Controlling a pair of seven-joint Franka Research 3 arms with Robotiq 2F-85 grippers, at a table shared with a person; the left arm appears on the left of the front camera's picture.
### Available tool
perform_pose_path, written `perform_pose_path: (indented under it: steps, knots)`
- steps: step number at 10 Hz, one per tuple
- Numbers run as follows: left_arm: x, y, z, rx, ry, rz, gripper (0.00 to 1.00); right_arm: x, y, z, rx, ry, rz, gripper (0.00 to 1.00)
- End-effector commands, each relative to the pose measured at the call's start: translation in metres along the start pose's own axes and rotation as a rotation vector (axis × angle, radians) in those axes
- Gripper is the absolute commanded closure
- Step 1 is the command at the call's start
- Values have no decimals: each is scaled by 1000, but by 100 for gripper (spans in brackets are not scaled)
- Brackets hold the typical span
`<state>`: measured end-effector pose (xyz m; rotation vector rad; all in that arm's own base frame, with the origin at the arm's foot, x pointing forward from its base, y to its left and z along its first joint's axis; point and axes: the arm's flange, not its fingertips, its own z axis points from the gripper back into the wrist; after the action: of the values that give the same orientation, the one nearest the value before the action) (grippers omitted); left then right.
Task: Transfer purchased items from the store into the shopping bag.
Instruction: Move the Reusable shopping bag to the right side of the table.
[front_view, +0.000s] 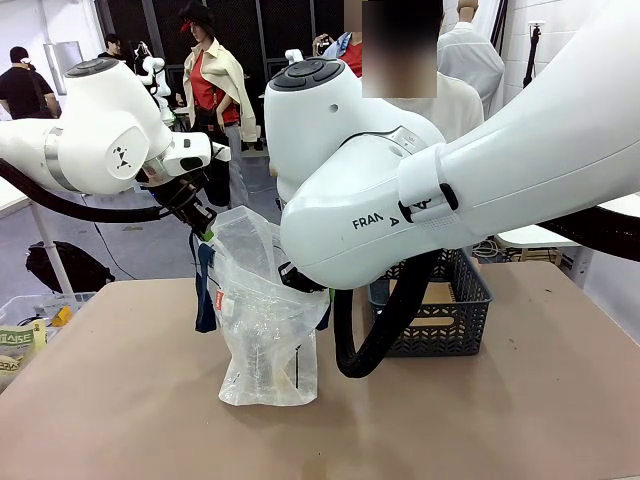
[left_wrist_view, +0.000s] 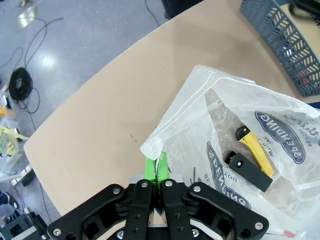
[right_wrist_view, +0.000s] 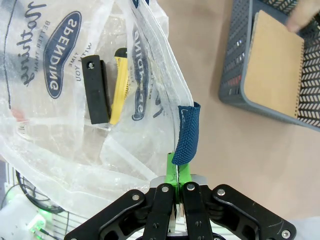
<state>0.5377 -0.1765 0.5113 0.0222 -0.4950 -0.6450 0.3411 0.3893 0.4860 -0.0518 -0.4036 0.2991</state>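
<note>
Tan tabletop (front_view: 120, 400), cable-strewn floor (left_wrist_view: 65, 40); left gripper (left_wrist_view: 157, 167), right gripper (right_wrist_view: 177, 172) clamped on shopping bag (front_view: 265, 320).

This looks like a robot lab. A white left arm (front_view: 90, 140) and a white right arm (front_view: 480, 170) reach over a brown counter (front_view: 120, 400). Black cables (left_wrist_view: 19, 75) lie on the shiny grey floor (left_wrist_view: 100, 30).

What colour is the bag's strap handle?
Dark navy; the strap handle shows best in the right wrist view.
</note>
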Motion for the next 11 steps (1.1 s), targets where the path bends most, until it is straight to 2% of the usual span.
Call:
perform_pose_path:
  steps: [1, 11]
  knots:
    - [0, 3, 4, 2, 5, 4, 100, -3, -2, -1, 2, -2, -3, 100]
    - [0, 3, 4, 2, 5, 4, 100, -3, -2, -1, 2, -2, -3, 100]
